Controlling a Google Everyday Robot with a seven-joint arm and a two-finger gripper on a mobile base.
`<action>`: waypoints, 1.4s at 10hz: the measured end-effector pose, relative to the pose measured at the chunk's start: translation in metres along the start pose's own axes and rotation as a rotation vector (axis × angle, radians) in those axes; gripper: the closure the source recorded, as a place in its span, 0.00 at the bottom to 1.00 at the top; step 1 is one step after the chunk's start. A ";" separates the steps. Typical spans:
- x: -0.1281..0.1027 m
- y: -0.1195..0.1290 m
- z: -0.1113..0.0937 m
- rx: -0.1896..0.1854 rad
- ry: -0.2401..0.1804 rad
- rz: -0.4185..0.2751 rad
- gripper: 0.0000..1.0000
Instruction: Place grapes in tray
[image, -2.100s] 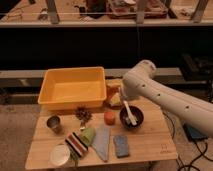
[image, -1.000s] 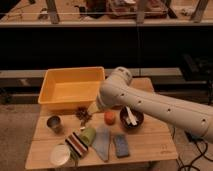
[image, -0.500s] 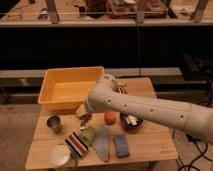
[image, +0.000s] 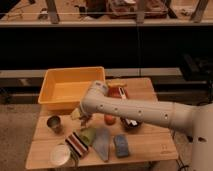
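Hanging over the grapes (image: 85, 120), the gripper (image: 80, 116) (whether apart or clamped cannot be told) has the tray (image: 57, 106) just behind it.

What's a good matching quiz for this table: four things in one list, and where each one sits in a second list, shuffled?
Things:
1. tray
2. metal cup
3. orange fruit
4. blue sponge

Places:
A. near the front edge of the table, beside the grey-blue wedge
B. at the back of the table
C. on its own, in front of the tray's corner
D. mid-table, just below the arm

Pairs: 1-B, 2-C, 3-D, 4-A.

The gripper is low in front of the tray's front wall, between the metal cup and the orange fruit.
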 end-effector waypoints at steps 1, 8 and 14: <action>-0.003 0.001 0.008 -0.003 0.010 0.007 0.20; 0.004 0.002 0.056 -0.020 0.024 -0.007 0.20; 0.009 -0.001 0.078 -0.026 0.017 -0.053 0.30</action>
